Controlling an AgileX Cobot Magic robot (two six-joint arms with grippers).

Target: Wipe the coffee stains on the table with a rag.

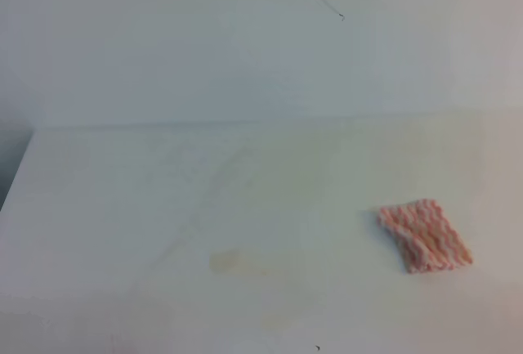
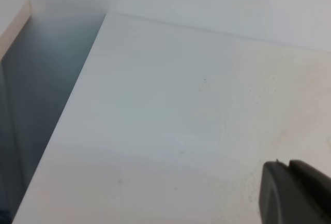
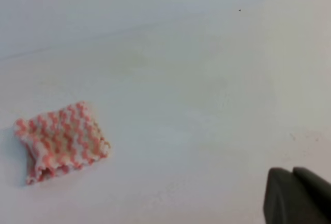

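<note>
I see the pink-and-white zigzag cloth rag (image 1: 425, 235) flat on the smooth white table (image 1: 122, 207); the faint yellowish coffee stains (image 1: 237, 262) lie well left of it; right gripper (image 3: 297, 195) closed, empty; left gripper (image 2: 295, 193) state undeterminable.

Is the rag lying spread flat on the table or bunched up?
Mostly flat: the rag lies as a small rectangle on the table, one edge slightly rumpled; no gripper touches it.
</note>
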